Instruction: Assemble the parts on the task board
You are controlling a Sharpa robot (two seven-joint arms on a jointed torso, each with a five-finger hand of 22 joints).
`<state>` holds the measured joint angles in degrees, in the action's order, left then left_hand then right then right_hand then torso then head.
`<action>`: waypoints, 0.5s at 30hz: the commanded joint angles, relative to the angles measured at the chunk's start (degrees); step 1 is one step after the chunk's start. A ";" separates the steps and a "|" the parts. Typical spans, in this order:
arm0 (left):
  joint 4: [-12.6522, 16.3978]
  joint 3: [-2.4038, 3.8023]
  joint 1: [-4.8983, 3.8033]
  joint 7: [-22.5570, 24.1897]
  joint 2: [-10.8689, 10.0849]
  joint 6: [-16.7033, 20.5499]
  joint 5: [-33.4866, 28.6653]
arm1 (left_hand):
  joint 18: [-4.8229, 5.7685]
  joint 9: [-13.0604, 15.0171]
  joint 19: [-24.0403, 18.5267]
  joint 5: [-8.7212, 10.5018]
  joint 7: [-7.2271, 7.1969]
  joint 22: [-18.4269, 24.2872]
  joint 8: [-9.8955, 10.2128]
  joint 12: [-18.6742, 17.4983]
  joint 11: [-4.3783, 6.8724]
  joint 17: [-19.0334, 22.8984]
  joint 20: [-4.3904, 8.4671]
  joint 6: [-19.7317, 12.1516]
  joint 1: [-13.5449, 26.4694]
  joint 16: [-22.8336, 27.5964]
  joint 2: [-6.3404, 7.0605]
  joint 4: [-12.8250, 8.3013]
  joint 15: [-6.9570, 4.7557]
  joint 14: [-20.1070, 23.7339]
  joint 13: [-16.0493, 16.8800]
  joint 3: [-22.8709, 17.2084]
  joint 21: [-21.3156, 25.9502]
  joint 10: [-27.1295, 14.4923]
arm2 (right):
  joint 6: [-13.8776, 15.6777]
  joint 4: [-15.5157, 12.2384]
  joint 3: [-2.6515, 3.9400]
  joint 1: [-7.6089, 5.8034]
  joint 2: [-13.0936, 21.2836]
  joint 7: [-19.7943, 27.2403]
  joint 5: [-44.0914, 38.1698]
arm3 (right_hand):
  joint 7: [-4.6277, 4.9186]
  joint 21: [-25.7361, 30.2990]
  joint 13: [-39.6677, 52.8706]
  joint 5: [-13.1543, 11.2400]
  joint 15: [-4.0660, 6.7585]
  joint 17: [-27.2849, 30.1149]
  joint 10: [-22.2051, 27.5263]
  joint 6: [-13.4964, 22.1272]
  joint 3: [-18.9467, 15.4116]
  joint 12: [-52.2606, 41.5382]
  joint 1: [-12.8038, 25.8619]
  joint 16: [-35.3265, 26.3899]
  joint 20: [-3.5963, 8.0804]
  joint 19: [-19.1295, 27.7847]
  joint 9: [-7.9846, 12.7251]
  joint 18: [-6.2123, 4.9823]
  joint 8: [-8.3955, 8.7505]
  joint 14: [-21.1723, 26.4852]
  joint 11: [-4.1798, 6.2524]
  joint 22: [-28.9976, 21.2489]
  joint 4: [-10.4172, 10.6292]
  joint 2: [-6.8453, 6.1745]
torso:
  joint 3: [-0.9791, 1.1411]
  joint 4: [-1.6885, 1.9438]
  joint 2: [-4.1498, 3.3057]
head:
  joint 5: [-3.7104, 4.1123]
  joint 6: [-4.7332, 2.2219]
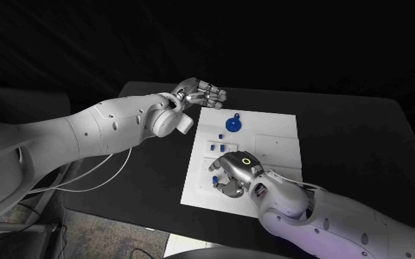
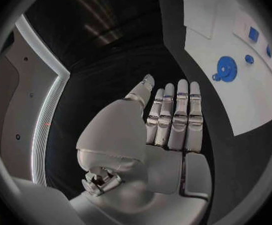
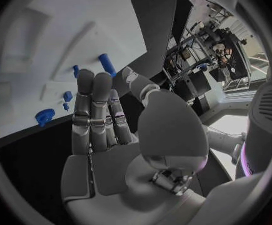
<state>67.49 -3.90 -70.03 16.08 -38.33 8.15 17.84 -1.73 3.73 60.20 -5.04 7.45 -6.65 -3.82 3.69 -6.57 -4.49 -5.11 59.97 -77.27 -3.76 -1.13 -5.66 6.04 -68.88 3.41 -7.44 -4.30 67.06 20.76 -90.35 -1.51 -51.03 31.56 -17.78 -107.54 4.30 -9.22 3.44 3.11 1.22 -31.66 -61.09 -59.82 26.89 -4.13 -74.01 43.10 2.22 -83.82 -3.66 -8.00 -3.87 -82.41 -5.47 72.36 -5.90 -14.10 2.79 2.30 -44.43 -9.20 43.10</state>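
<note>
The white task board (image 1: 268, 145) lies in the middle of the black table. A round blue part (image 1: 233, 125) stands near its far left corner, and small blue pieces (image 1: 217, 147) sit along its left side. My left hand (image 1: 201, 94) hovers over the table just beyond the board's far left corner, fingers straight and holding nothing (image 2: 170, 120). My right hand (image 1: 235, 174) is over the board's near left part, with its fingers partly curled and nothing in them (image 3: 101, 115). A blue peg (image 1: 214, 180) lies on the board right beside the right hand (image 3: 107, 64).
The board (image 2: 235, 35) carries shallow recesses and raised outlines (image 3: 48, 25). A white cable (image 1: 104, 178) trails off the table's left edge beside my left arm. Black table surface surrounds the board on all sides.
</note>
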 commanded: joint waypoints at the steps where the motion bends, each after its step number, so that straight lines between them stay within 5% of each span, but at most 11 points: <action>1: 0.04 0.02 -0.03 0.25 -0.06 -0.86 -0.35 | -0.58 -0.01 0.38 0.10 0.31 0.05 -0.08 -0.34 0.03 -0.08 0.13 -0.09 -0.03 0.25 0.07 0.22 -0.12 0.16 -0.03 0.03 -0.30 -0.47 | 0.26 -1.64 1.26 -0.22 2.15 1.78 7.23 | 1.11 0.28 -0.10 -0.07 0.35 0.02 -2.83 -0.64 0.67 -0.80 0.76 0.04 0.28 -0.51 0.05 -0.36 0.30 -0.19 0.74 -0.02 1.23 1.15 | -0.02 -0.01 -0.01 | 0.61 -0.43; 5: 0.09 0.00 -0.03 0.43 -0.28 -0.84 -0.38 | -0.58 -0.01 0.38 0.10 0.31 0.05 -0.08 -0.34 0.03 -0.08 0.13 -0.09 -0.03 0.25 0.07 0.22 -0.12 0.16 -0.03 0.03 -0.30 -0.47 | -1.97 -3.12 3.93 -0.68 5.88 3.61 15.87 | 2.31 -0.06 0.02 0.84 1.03 -0.06 -8.88 -2.72 2.70 -1.32 3.07 0.31 0.93 -0.96 -0.14 0.68 0.08 -0.58 2.00 0.19 3.80 2.35 | -0.01 -0.08 0.02 | 2.04 -1.22; 10: 0.25 -0.01 -0.03 0.93 -0.76 -0.86 -0.83 | -0.61 -0.01 0.39 0.10 0.32 0.23 -0.09 -0.32 0.04 -0.10 0.10 -0.15 -0.17 0.24 0.15 0.26 -0.12 0.15 -0.02 0.19 -0.32 -0.44 | -6.86 -4.32 6.79 -1.98 10.97 4.81 26.00 | 0.78 -1.74 1.15 1.03 2.65 -0.24 -17.34 -6.20 1.16 -3.64 4.28 0.30 2.46 -1.36 -0.57 2.48 0.09 -0.87 4.86 0.68 4.37 4.46 | 0.06 -0.27 0.10 | 3.90 -2.03; 15: 0.72 -0.02 0.08 1.38 -1.49 -1.05 -1.58 | -0.65 0.00 1.07 0.15 0.31 0.15 -0.11 -0.32 0.21 -0.60 0.49 -0.18 0.01 -0.11 0.29 0.29 -0.72 -1.65 -0.02 0.46 -0.71 -0.07 | -14.02 -5.17 8.25 -4.32 16.09 2.80 34.70 | -0.40 -3.10 8.02 0.39 3.85 -0.73 -21.23 -7.96 -3.06 -10.25 4.63 0.32 3.87 -1.80 -1.02 4.05 0.10 -1.30 6.68 1.01 3.94 6.18 | 0.29 -0.64 0.28 | 5.59 -2.57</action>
<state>67.93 -3.95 -69.96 16.30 -39.83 8.05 17.37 -1.73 3.73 60.93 -5.04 7.45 -6.47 -3.82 3.69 -6.57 -5.09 -4.38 59.97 -77.27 -3.76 -1.13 -5.48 5.36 -70.31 3.41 -7.25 -4.92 67.06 13.97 -95.23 6.80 -55.31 47.56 -14.91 -82.32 3.92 -12.21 11.80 3.65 4.76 -32.47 -81.86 -67.59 23.83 -14.72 -69.20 43.34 5.88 -83.94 -4.66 -4.70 -3.86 -83.82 1.05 73.37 -1.97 -8.19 2.91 1.88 -44.26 -4.48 40.78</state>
